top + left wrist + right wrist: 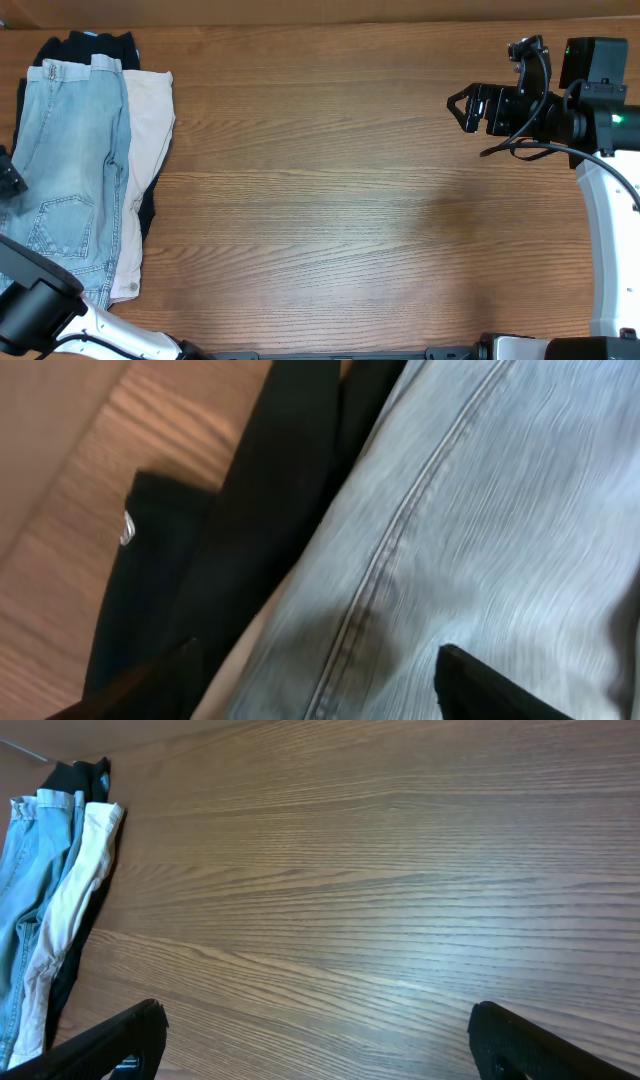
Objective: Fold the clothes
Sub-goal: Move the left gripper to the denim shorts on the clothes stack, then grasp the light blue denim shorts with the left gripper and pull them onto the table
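Note:
The light-blue denim shorts (70, 170) lie flat at the table's far left, waistband toward the front, on top of other garments. My left gripper (8, 180) hovers at their left edge. In the left wrist view its jaws (318, 652) are open and empty, close over a stitched seam of the denim (480, 510). My right gripper (460, 105) is open and empty at the back right, far from the shorts. In the right wrist view its jaws (315, 1015) are over bare wood, and the shorts (20, 900) show at the far left.
Beige trousers (148, 130) lie under the shorts and stick out on their right side. A black garment (90, 42) lies beneath both and also shows in the left wrist view (250, 490). The wooden table (330, 200) stretches between the pile and the right arm.

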You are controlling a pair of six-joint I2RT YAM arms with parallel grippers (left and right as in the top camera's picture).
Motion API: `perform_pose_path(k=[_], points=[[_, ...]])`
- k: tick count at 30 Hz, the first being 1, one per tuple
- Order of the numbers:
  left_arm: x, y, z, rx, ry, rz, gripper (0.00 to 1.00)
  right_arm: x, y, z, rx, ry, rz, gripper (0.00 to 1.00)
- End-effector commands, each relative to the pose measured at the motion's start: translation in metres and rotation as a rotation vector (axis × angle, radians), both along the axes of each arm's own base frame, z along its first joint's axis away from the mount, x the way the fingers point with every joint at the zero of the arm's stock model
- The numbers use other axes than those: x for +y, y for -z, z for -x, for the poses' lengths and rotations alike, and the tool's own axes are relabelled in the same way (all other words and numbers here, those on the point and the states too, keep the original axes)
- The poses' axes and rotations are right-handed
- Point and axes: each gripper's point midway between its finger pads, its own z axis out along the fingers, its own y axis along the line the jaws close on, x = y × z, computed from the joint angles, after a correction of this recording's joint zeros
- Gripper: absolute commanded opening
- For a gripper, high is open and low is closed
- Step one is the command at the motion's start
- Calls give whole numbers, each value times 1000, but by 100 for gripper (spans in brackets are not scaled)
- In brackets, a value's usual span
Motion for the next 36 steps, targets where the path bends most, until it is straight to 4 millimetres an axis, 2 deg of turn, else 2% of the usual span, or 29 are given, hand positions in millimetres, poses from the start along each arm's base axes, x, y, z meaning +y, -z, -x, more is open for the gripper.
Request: perform_pose_path(k=[1,3,7,11,15,20,21,23,24,28,32,36], points=[[-1,8,13,16,-7,45,72,4,-12,-2,-31,-10,-13,100],[-5,11,19,35,-12,70,67,4,-12,-2,-30,-10,-13,100],[-18,15,24,56,-19,129,46,4,-12,-2,-31,-10,-13,100],[-25,17,30,74,-48,169,4,4,-12,-2,-31,-10,-13,100],[-30,9,31,34,-218,241,4,4,-14,-5,-46,-10,-12,100],[-62,-21,-2,-98,-148,324,4,5,-17,-8,-64,-15,-16,100],[-76,-30,-13,-136,-111,359,4,5,-18,-8,-68,-18,-20,100],[-116,-54,-35,-219,-19,468,4,8,-20,-8,-75,-27,-31,100],[-155,-76,-51,-290,81,573,4,9,-22,-8,-80,-36,-41,100],[-237,-114,-76,-351,292,694,4,11,-24,-9,-80,-30,-62,100],[-326,-146,-94,-375,538,718,4,11,-29,-8,-91,-28,-65,99],[-434,-171,-108,-392,766,748,4,-4,-53,0,-124,17,-63,99]])
